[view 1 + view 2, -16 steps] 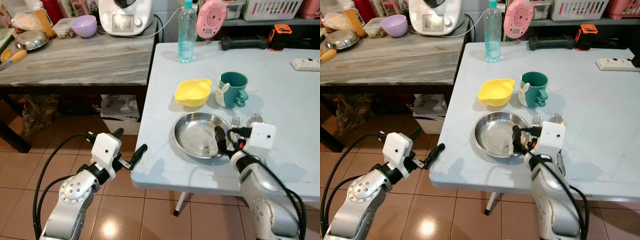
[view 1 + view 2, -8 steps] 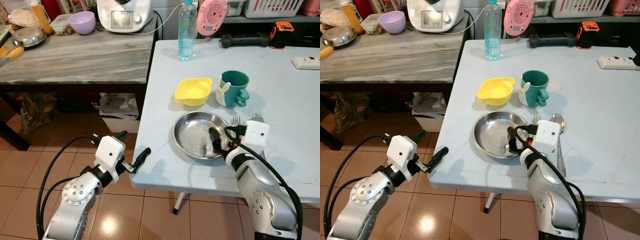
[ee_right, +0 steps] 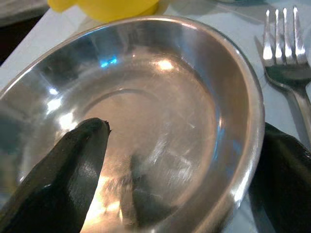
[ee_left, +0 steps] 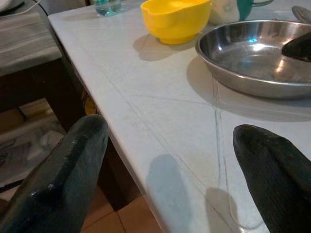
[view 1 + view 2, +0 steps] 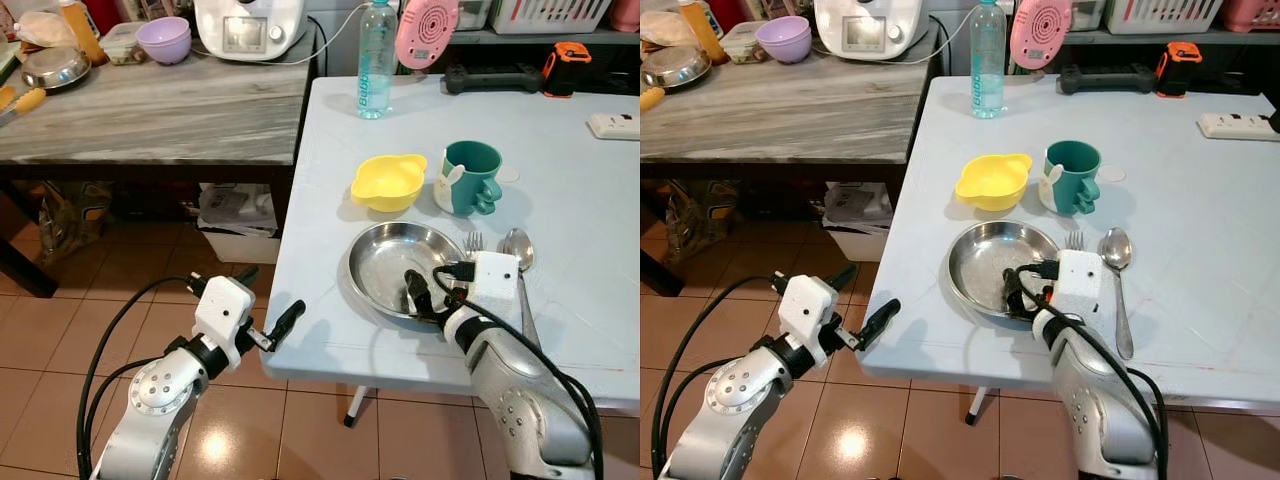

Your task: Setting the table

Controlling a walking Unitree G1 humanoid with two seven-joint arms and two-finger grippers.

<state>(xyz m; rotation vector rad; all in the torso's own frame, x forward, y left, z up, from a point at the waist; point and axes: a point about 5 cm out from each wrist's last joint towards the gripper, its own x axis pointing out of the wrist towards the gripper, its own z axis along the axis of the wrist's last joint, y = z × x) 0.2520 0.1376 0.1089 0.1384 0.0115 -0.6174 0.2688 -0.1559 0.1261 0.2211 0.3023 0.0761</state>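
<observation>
A steel plate [image 5: 385, 262] lies near the front edge of the pale blue table [image 5: 560, 200]. My right gripper [image 5: 430, 300] is open and straddles the plate's near right rim, one finger [image 3: 73, 165] inside the dish and the other finger [image 3: 286, 170] outside it. A fork [image 5: 472, 241] and a spoon [image 5: 520, 270] lie just right of the plate. Behind the plate stand a yellow bowl [image 5: 388, 182] and a green mug [image 5: 467, 178]. My left gripper [image 5: 268, 295] hangs open off the table's front left corner, holding nothing.
A water bottle [image 5: 372, 60] stands at the table's far left edge and a power strip [image 5: 615, 125] at the far right. A grey side table [image 5: 150, 100] to the left carries a purple bowl [image 5: 165, 40] and a white appliance [image 5: 250, 25]. Tiled floor lies below.
My right gripper has drawn back toward me and leftward along the plate's rim, uncovering the fork and spoon. The plate stays put. The left arm has barely moved.
</observation>
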